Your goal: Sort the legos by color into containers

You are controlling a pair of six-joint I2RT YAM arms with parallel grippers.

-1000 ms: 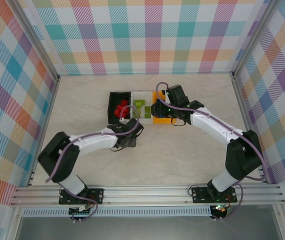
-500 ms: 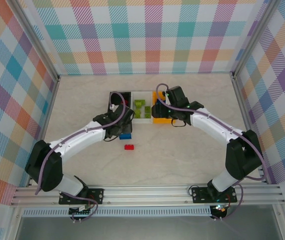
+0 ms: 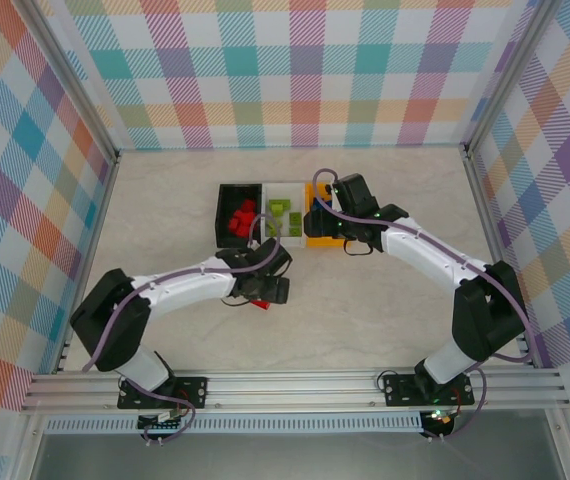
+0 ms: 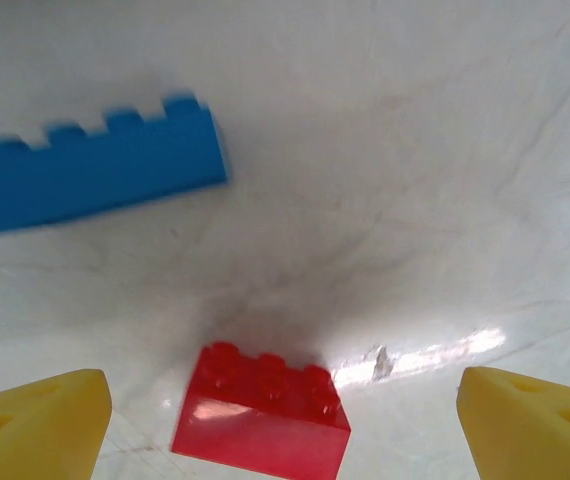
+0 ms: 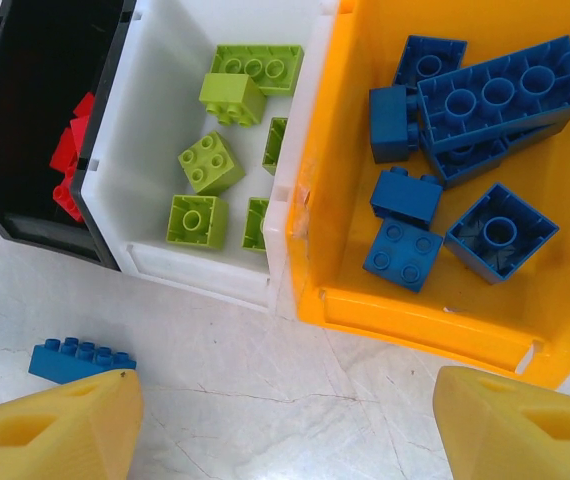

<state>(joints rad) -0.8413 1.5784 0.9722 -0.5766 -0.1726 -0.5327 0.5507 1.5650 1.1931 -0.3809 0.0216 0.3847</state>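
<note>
left fingers [image 4: 35, 425] wide apart, low over red lego [image 4: 262, 418]

Top cam overhead; wrist cams close, downward; share blue lego [image 4: 95, 180].

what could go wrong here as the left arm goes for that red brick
1. The red brick lies slightly askew between the fingers of the open left gripper, so closing may twist it out.
2. The blue brick lies near it on the table; a drifting descent could knock it away.
3. The black bin stands right against the white bin; a sloppy release could drop red among the green bricks.
</note>
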